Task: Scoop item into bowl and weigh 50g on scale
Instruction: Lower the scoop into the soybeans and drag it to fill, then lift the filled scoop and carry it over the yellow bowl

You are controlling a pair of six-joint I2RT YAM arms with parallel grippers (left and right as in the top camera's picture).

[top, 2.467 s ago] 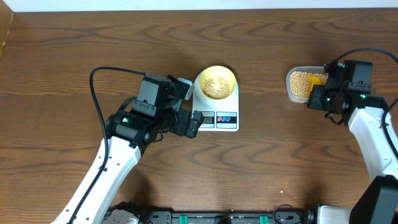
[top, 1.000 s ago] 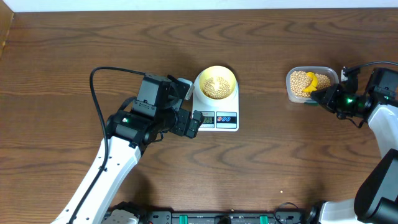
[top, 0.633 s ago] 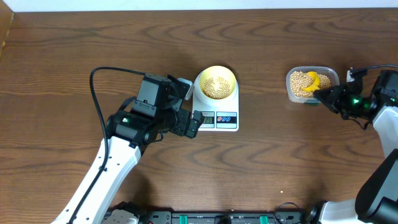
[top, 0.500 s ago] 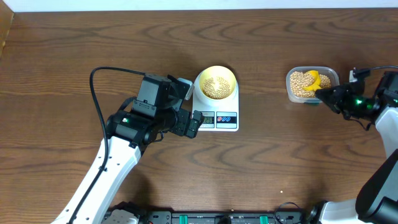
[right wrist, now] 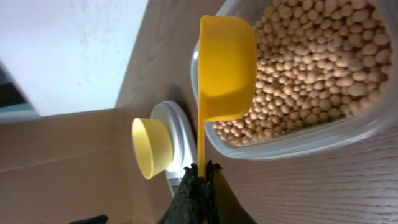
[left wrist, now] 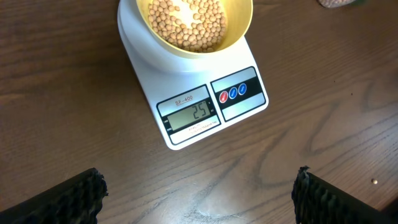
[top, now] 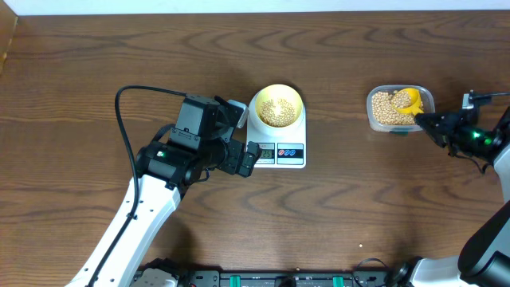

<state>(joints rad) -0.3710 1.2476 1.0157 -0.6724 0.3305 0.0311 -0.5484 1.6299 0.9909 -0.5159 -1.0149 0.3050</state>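
With the scoop (right wrist: 225,65) pinched by its handle in the right gripper (right wrist: 200,169) over the tub (right wrist: 280,146) of beans (right wrist: 311,62), and the left gripper (left wrist: 199,186) spread wide before the scale (left wrist: 143,68) bearing the bowl (left wrist: 242,25), spillage or overshoot is risked if a heaped load is carried.

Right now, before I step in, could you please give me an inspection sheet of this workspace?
Surface: brown wooden table.
Job's things: bowl of beans on the scale, display reading 25; more beans in a clear tub; yellow scoop over it.
Clutter: one tiny pale speck.
Grippers: left gripper open, empty, near the scale; right gripper shut on the scoop's handle.
Cables: black cable looped off the left arm.
Surroundings: white strip along the table's far edge.
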